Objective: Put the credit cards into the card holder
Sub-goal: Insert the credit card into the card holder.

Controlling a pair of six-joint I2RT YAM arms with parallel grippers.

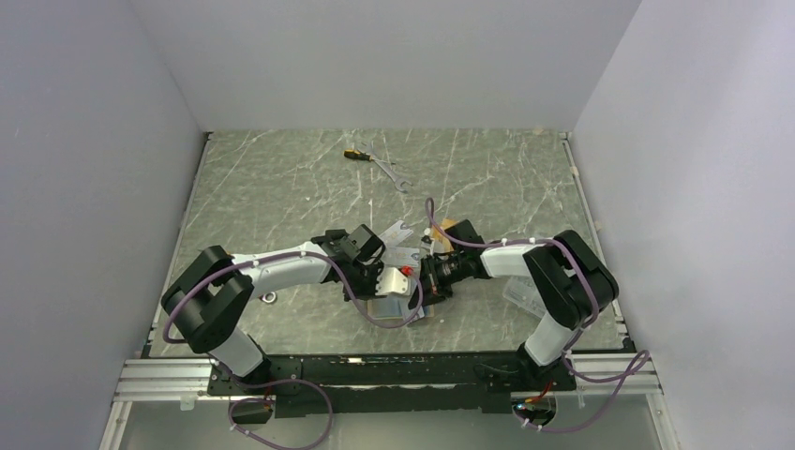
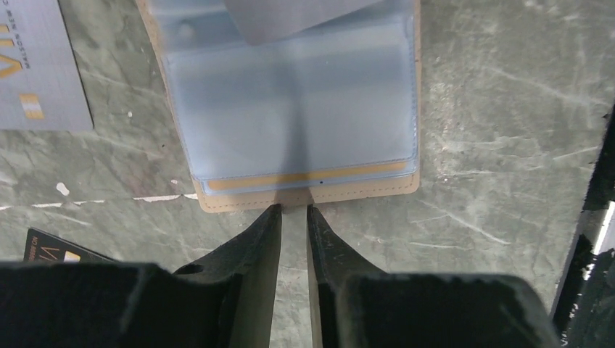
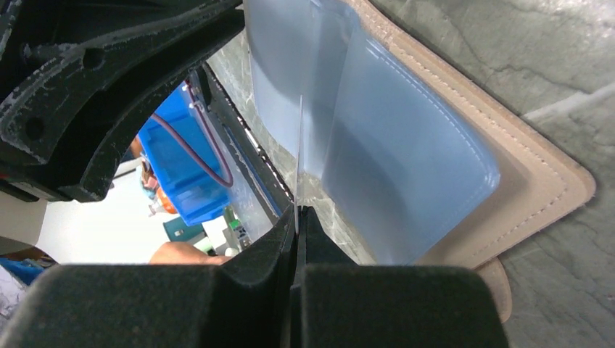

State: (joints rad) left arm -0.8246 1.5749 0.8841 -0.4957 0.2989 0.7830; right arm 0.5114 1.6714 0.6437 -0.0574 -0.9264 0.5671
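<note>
Fingers of the right gripper (image 3: 297, 214) pinch a thin silver-grey credit card (image 2: 290, 14) at the mouth of the open tan leather-like card holder (image 2: 312, 194) on the grey marbled worktop (image 2: 508, 145). The left gripper (image 2: 294, 212), fingers slightly spread, sits at the holder's left edge. Best approach: brace the holder, align the card with the clear sleeve (image 2: 290, 109), slide slowly.

I log left arm (image 1: 281, 267) and right arm (image 1: 511, 258): white link shells, black joint housings. A purple cable (image 1: 430, 214) runs along each (same colour both sides). Left tool (image 2: 294, 210), right tool (image 3: 297, 212): matte black, tapered fingers. Black base plate (image 1: 375, 375) under both.
</note>
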